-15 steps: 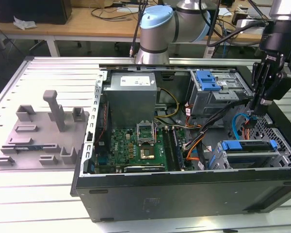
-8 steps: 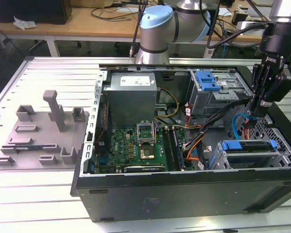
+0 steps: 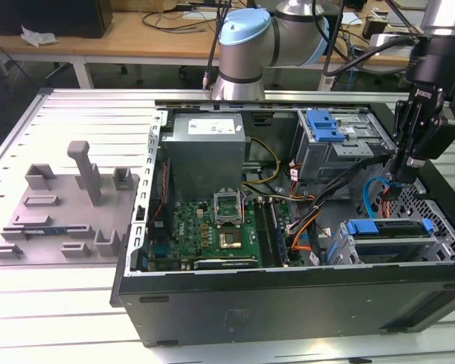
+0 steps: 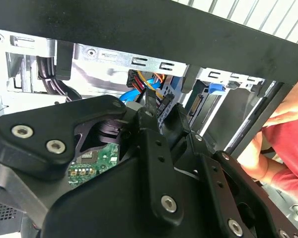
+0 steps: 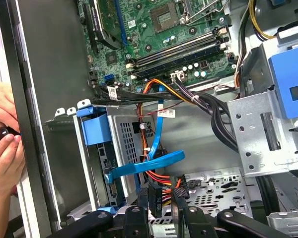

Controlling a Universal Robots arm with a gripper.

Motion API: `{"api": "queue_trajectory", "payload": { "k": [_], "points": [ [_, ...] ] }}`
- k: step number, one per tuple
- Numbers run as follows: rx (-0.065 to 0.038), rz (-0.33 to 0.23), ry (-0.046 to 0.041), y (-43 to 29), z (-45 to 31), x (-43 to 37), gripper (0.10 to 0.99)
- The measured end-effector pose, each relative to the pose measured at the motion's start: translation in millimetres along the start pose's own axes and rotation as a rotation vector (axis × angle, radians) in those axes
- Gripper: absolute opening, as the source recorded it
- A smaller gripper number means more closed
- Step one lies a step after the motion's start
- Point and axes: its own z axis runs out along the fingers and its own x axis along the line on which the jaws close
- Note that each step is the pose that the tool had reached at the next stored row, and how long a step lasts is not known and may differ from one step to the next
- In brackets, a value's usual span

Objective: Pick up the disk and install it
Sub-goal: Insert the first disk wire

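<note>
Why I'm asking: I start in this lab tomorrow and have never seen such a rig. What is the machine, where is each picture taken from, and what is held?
The machine is a robot arm with pale blue joint caps, ending in a black claw. The exterior view comes from a camera standing off the arm; both wrist views come from cameras riding near the claw. On the ribbed metal table lie an open computer case and, at the exterior view's left, a grey moulded tray. The disk, in its blue carrier, sits in a metal cage inside the case. The claw's tip is at a black plug with red and orange wires; whether it grips it I cannot tell. A person's hand is beside the case's wall.
</note>
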Motion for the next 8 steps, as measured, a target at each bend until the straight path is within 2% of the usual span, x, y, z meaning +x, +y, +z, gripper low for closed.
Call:
{"api": "queue_trajectory", "payload": {
  "k": [4,5,6,7,8],
  "points": [
    [0.000,0.000,0.0003,0.0,0.4,-0.2,0.310],
    [0.000,0.000,0.0003,0.0,0.5,-0.2,0.243],
    [0.000,0.000,0.0004,0.0,0.6,-0.2,0.243],
    [0.000,0.000,0.0005,0.0,0.7,-0.2,0.176],
    [0.000,0.000,0.0005,0.0,0.7,-0.3,0.165]
  ]
}}
